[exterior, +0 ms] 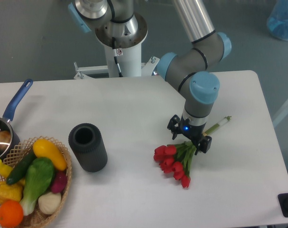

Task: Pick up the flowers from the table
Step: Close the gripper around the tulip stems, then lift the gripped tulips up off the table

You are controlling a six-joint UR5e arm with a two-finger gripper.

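Observation:
The flowers [174,164], a bunch of red tulips with green leaves, lie flat on the white table [134,109], right of centre. Their pale stems run up and right to a tip near the table's right side. My gripper [189,139] points straight down over the leafy part of the stems, one finger on each side of them. Its fingers stand apart, open, and the stems pass between them. I cannot tell whether the fingers touch the table.
A black cylinder [88,147] stands upright left of the flowers. A wicker basket [63,156] with colourful vegetables sits at the front left corner. A blue-handled pan [11,111] lies at the left edge. The robot base [121,42] stands behind the table.

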